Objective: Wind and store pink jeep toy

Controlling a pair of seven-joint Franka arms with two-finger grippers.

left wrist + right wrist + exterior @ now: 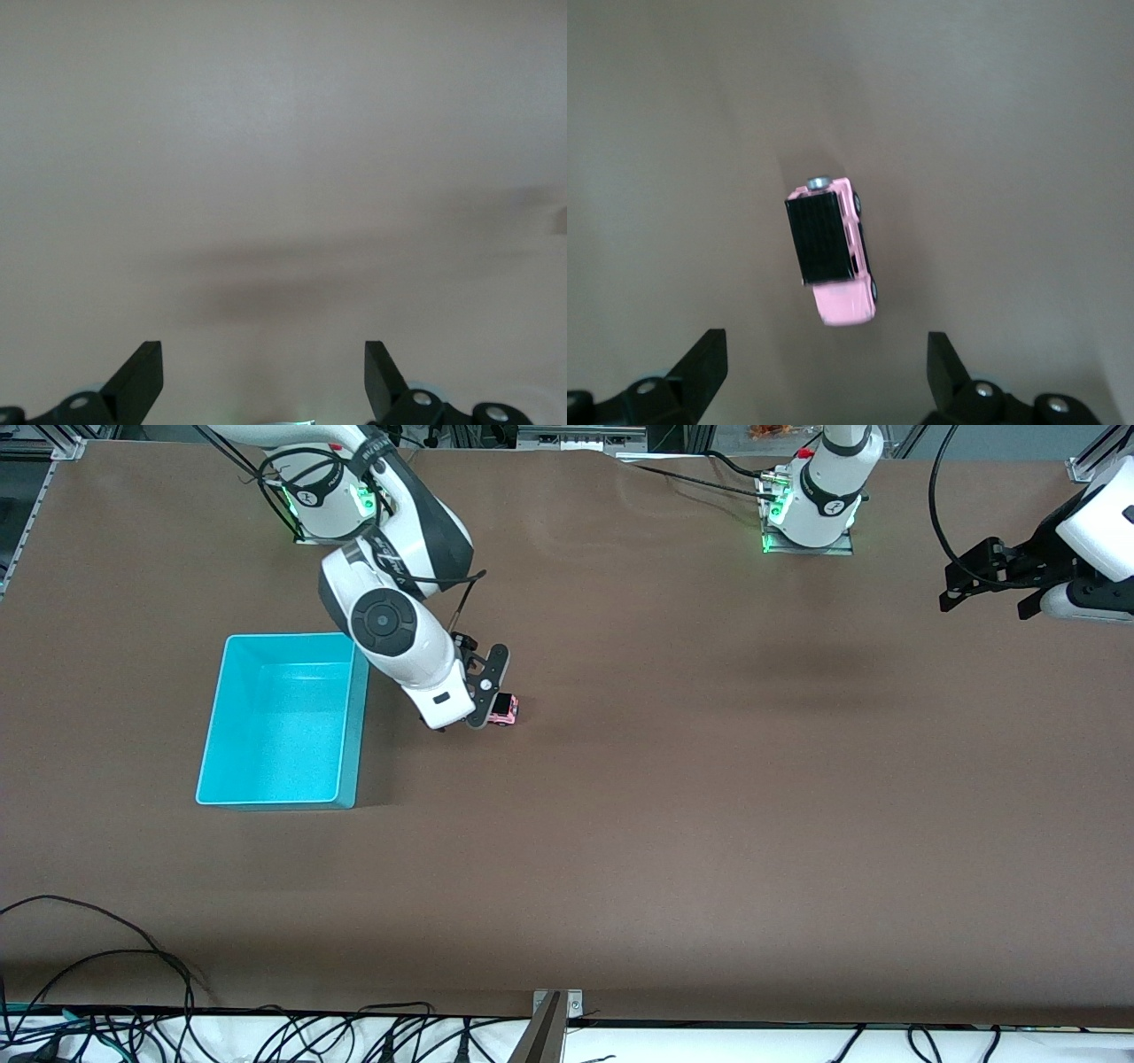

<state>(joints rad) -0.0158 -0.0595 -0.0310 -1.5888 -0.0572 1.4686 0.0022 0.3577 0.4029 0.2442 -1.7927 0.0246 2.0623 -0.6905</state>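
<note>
Pink jeep toy [503, 709] sits on the brown table [709, 824] beside the blue bin [282, 720]. Right gripper [824, 359] hangs open over it, ready to grab. Left gripper [264, 372] waits open.

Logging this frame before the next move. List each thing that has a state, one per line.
pink jeep toy: upright on its wheels on the table, free of any grip.
turquoise bin: open-topped, nothing in it.
right end effector: open, just above the jeep.
left end effector: open, waiting over the left arm's end of the table.
</note>
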